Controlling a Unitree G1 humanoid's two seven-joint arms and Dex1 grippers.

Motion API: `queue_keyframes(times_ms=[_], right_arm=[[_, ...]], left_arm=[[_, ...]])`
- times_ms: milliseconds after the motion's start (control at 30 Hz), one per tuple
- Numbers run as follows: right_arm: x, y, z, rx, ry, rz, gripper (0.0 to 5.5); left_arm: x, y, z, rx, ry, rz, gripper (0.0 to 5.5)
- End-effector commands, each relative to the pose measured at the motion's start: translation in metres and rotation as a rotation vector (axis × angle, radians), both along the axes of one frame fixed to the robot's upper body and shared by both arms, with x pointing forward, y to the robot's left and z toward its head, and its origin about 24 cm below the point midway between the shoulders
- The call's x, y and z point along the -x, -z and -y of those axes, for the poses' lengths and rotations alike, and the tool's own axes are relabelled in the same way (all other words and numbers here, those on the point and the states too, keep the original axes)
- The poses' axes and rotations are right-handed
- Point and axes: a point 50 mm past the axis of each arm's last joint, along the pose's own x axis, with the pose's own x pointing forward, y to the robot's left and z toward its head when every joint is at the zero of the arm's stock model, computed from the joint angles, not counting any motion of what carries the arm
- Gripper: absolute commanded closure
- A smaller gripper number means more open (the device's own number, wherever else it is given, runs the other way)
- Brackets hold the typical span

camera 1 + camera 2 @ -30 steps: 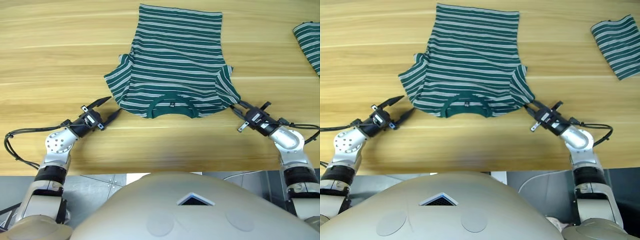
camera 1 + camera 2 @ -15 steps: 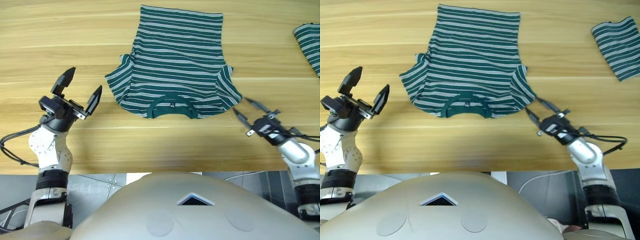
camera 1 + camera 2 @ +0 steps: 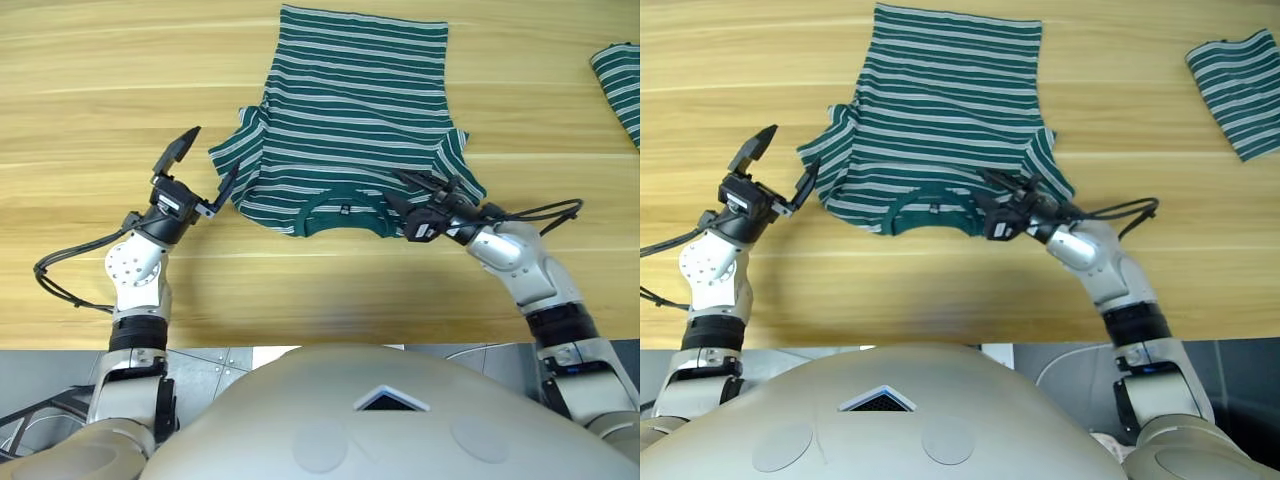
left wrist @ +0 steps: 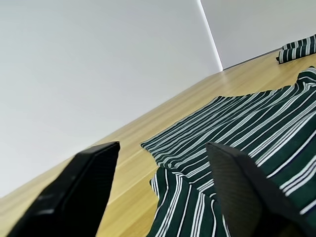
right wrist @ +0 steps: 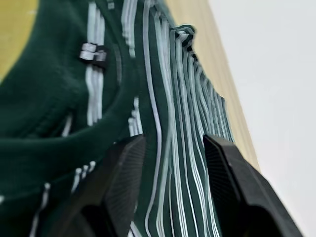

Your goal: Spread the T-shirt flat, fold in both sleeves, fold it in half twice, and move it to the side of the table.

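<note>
Jaws: both grippers stand open, and neither pair of fingers holds anything.
Count: one T-shirt, one folded striped cloth, two grippers, one table.
T-shirt (image 3: pixel 350 110): dark green with pale stripes, lying mostly flat at the middle of the wooden table (image 3: pixel 110 70). Its collar (image 3: pixel 345 208) points toward the robot and the hem lies at the far side. Both sleeves are bunched at the shoulders, and the left sleeve (image 3: pixel 232 155) sticks out farther than the other.
Left gripper (image 3: pixel 210 158): raised above the table just beside the left sleeve, fingers spread wide and pointing away from the robot toward the cloth. The forearm rises steeply from the near table edge.
Right gripper (image 3: pixel 393 187): reaches inward across the shirt's right shoulder, fingers apart and low over the fabric just beside the collar. Whether the tips touch the cloth cannot be told. The arm is bent, with the elbow out toward the robot's right.
Folded striped cloth (image 3: pixel 1235 85): same green stripes, lying at the far right of the table, well apart from the T-shirt.
</note>
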Motion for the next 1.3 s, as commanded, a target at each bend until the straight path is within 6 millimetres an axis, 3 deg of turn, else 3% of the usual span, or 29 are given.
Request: queue_keyframes(times_ms=[33, 200, 333, 500, 733, 933, 1000, 1167, 1300], right_arm=[[0.001, 0.007, 0.006, 0.048, 0.004, -0.02, 3.36], [0.025, 0.022, 0.013, 0.105, -0.033, -0.115, 3.36], [0.049, 0.022, 0.018, 0.168, -0.125, -0.188, 3.36], [0.064, 0.01, 0.027, 0.2, -0.163, -0.234, 3.36], [0.055, 0.003, 0.043, 0.206, -0.066, -0.217, 3.36], [0.06, 0.003, 0.052, 0.227, -0.024, -0.226, 3.36], [0.054, -0.004, 0.057, 0.213, 0.008, -0.191, 3.36], [0.054, -0.051, 0.043, -0.057, -0.055, -0.078, 3.36], [0.043, -0.085, 0.041, -0.156, -0.093, 0.032, 3.36]], left_arm=[[-0.006, -0.005, 0.004, 0.01, -0.016, 0.037, 2.52], [-0.015, -0.025, 0.009, 0.081, -0.037, 0.117, 2.52], [-0.017, -0.03, 0.01, 0.071, -0.026, 0.127, 2.52], [-0.023, -0.033, 0.002, 0.024, -0.031, 0.115, 2.52], [-0.025, -0.025, -0.007, -0.106, -0.025, 0.068, 2.52], [-0.023, -0.032, -0.026, -0.151, -0.072, 0.081, 2.52], [-0.022, -0.033, -0.028, -0.159, -0.078, 0.083, 2.52], [-0.022, -0.033, -0.031, -0.182, -0.068, 0.078, 2.52], [-0.022, -0.033, -0.032, -0.202, -0.069, 0.072, 2.52]])
